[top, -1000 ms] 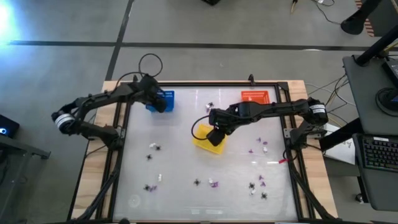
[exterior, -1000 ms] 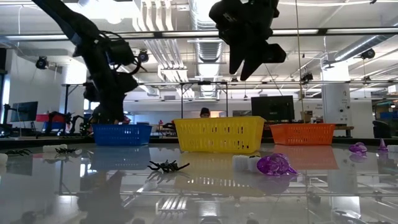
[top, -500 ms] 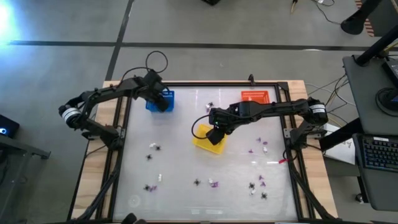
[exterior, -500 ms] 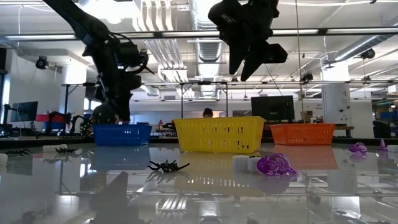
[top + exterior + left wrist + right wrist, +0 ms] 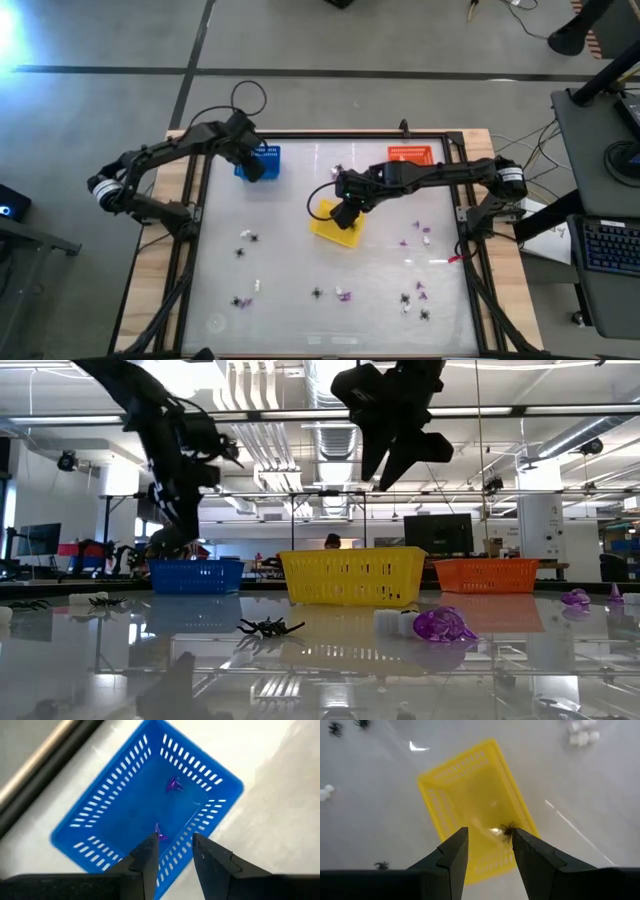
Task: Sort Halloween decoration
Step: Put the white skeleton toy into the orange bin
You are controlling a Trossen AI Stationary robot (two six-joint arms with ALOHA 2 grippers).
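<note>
Sorting by kind is suggested: purple bits (image 5: 173,784) lie in the blue basket (image 5: 100,827) beneath the open, empty left hand (image 5: 172,851); a black spider (image 5: 508,830) lies in the yellow basket (image 5: 450,800) beneath the open right hand (image 5: 490,845).

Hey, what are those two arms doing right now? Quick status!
Left end effector open over blue basket, purple bits inside. Right end effector open over yellow basket, black spider inside. More pieces scattered on the table; nothing in the way.
</note>
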